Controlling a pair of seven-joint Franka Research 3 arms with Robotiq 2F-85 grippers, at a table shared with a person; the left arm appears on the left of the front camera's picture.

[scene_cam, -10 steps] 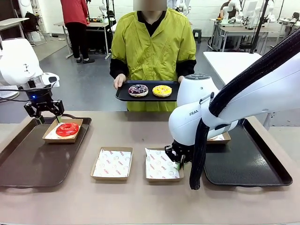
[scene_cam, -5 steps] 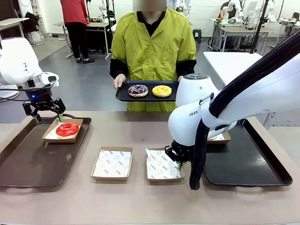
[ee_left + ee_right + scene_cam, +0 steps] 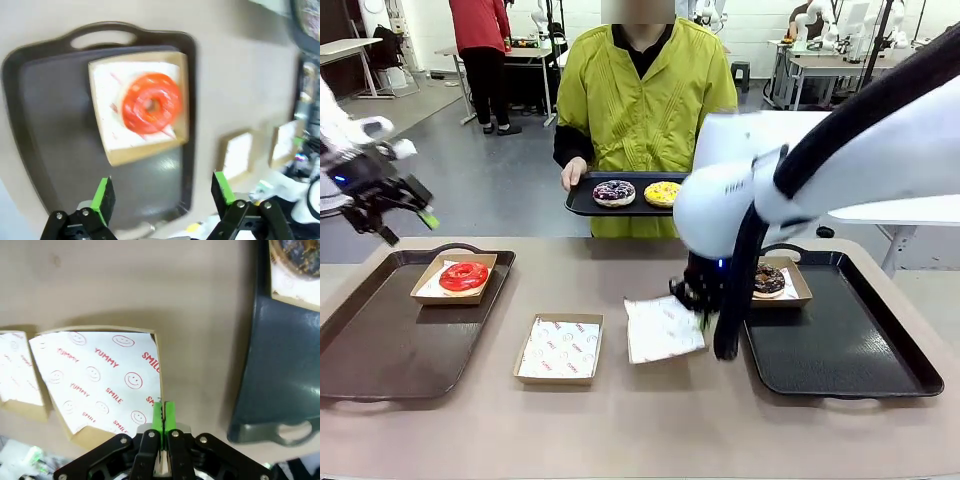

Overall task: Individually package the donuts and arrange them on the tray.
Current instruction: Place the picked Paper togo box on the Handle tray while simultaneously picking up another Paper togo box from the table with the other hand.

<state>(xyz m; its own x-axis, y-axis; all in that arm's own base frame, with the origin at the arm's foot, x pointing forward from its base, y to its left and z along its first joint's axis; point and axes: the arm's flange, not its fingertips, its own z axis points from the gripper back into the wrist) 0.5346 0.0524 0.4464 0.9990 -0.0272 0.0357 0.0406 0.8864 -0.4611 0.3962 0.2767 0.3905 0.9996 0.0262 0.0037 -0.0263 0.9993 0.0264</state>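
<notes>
Right pincer is shut tight on the edge of a paper-lined box (the paper says YUMMY), next to the right tray. Left pincer hangs wide open above the red donut, boxed on the left tray.

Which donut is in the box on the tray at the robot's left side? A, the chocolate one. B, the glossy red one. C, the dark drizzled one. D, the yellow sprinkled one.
B: the red donut lies in a paper-lined box on the left tray. The yellow donut and drizzled donut sit on the black tray held by the person, and the chocolate donut is on the right tray.
</notes>
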